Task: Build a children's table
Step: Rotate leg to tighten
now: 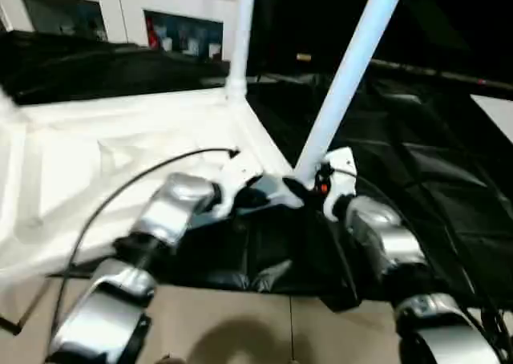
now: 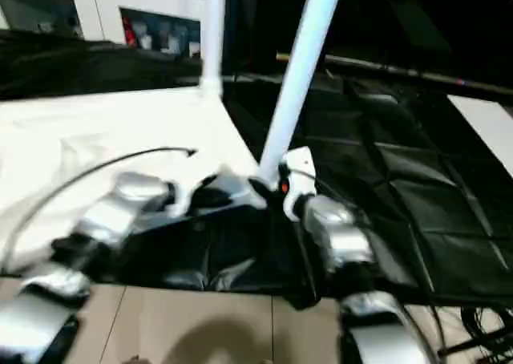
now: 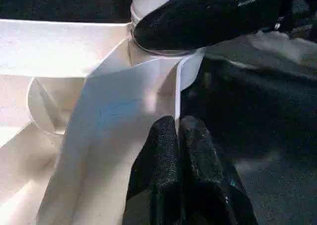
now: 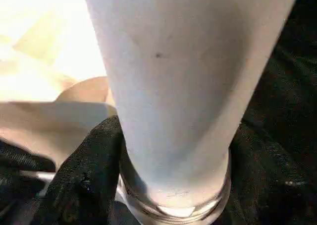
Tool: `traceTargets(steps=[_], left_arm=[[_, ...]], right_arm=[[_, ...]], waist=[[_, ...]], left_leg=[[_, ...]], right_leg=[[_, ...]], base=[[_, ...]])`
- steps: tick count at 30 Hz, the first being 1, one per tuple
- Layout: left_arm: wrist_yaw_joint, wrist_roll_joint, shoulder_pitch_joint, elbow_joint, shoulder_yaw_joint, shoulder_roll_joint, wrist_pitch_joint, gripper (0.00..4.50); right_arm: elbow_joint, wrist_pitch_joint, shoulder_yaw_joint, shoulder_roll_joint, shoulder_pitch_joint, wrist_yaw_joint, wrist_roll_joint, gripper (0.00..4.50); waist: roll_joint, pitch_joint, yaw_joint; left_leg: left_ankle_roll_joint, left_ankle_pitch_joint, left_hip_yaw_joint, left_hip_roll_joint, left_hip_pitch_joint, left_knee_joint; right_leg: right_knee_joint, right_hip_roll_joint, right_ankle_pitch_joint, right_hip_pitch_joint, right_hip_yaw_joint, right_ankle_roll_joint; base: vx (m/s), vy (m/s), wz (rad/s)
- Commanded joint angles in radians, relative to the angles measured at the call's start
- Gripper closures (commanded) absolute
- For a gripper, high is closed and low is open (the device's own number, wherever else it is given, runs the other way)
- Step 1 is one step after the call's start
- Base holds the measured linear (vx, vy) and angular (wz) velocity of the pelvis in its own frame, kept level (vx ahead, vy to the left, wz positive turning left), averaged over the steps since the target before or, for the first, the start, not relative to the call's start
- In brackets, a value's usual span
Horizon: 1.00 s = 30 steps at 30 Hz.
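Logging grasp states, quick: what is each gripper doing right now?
Left gripper: shut on the tabletop edge.
Right gripper: shut on the near leg, at its base.

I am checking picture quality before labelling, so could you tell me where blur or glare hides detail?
Right eye view: the white ribbed plastic tabletop is smeared, its ribs lost. Left eye view: softer blur, ribs still traceable. Right wrist view: the tabletop is washed out by glare beside the white tapered tube leg. Left wrist view: sharpest.

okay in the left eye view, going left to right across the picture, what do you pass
Tabletop underside → left gripper at the tabletop's near corner → leaning leg held at its base by the right gripper → black-draped work table.
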Motion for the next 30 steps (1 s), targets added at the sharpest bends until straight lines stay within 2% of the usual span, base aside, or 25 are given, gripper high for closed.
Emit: traceTargets(steps=[1,5,7,9,13,14,16,19,26,27,30], left_arm=[[0.067,0.005,-0.034,0.033,0.014,-0.035,0.004,4.50],[0.060,0.011,-0.046,0.060,0.012,-0.035,-0.020,4.50],[0.025,0.007,-0.035,0.046,0.004,-0.013,-0.023,4.50],[0.007,0.003,-0.030,0.037,0.003,-0.004,-0.022,4.50],[-0.054,-0.007,-0.013,0.007,-0.003,0.030,-0.035,4.50],[-0.091,-0.016,-0.002,-0.007,-0.004,0.048,-0.047,4.50],[-0.143,-0.022,0.016,-0.032,-0.009,0.080,-0.072,4.50],[-0.185,-0.030,0.032,-0.059,-0.010,0.112,-0.076,4.50],[-0.264,-0.054,0.032,-0.059,0.000,0.145,-0.082,4.50],[-0.270,-0.055,0.033,-0.060,-0.001,0.147,-0.082,4.05],[-0.280,-0.046,0.029,-0.055,-0.012,0.156,-0.099,3.94]], right_arm=[[0.057,0.014,0.027,0.046,-0.006,-0.037,-0.018,1.80],[0.058,-0.044,0.077,0.069,-0.027,0.033,-0.050,1.80],[0.030,-0.059,0.088,0.057,-0.019,0.092,-0.042,1.25],[0.020,-0.050,0.086,0.048,-0.016,0.118,-0.031,1.08],[-0.025,-0.052,0.119,-0.002,0.005,0.203,-0.045,0.61],[-0.057,-0.047,0.129,-0.033,0.022,0.263,-0.041,0.61],[-0.110,-0.035,0.140,-0.083,0.051,0.354,-0.027,0.61],[-0.162,-0.026,0.143,-0.137,0.081,0.428,-0.012,0.61],[-0.212,-0.023,0.142,-0.205,0.124,0.512,0.002,0.61],[-0.220,-0.020,0.144,-0.208,0.128,0.518,0.002,0.58],[-0.237,-0.011,0.147,-0.213,0.136,0.529,0.004,0.58]], waist=[[0.012,-0.061,0.001],[0.012,-0.061,0.002],[0.013,-0.060,0.003],[0.010,-0.060,0.003],[0.016,-0.059,0.000],[0.015,-0.060,0.001],[0.013,-0.063,0.003],[0.013,-0.063,0.004],[0.015,-0.062,0.004],[0.014,-0.062,0.005],[0.014,-0.063,0.004]], left_leg=[[0.000,-0.092,0.014,-0.001,-0.012,-0.062],[0.004,-0.104,0.014,-0.001,-0.013,-0.062],[0.012,-0.106,0.014,-0.001,-0.012,-0.063],[0.020,-0.101,0.014,0.000,-0.015,-0.063],[0.024,-0.094,0.013,0.001,-0.013,-0.063],[0.027,-0.096,0.013,0.002,-0.013,-0.062],[0.047,-0.065,0.012,0.004,-0.014,-0.061],[0.065,-0.040,0.016,0.003,-0.013,-0.059],[0.051,-0.069,0.016,0.003,-0.013,-0.060],[0.053,-0.063,0.016,0.003,-0.012,-0.060],[0.055,-0.054,0.015,0.003,-0.011,-0.060]], right_leg=[[-0.081,-0.068,-0.136,0.056,0.051,-0.152],[-0.083,-0.069,-0.141,0.058,0.051,-0.148],[-0.083,-0.070,-0.136,0.058,0.051,-0.150],[-0.082,-0.070,-0.125,0.061,0.051,-0.154],[-0.081,-0.070,-0.114,0.060,0.051,-0.168],[-0.082,-0.069,-0.109,0.062,0.050,-0.170],[-0.074,-0.069,-0.036,0.068,0.051,-0.182],[-0.069,-0.067,0.019,0.066,0.050,-0.207],[-0.075,-0.069,-0.037,0.067,0.050,-0.210],[-0.074,-0.068,-0.029,0.066,0.050,-0.209],[-0.072,-0.068,-0.013,0.066,0.049,-0.214]], base=[[0.000,0.000,0.00],[0.000,0.000,0.00],[0.000,0.000,0.00],[0.000,0.000,0.00],[0.000,0.000,0.00],[0.000,0.000,0.00],[0.000,0.000,0.00],[0.000,0.000,0.00],[0.000,0.000,0.00],[0.000,0.000,0.00],[0.000,0.000,0.00]])
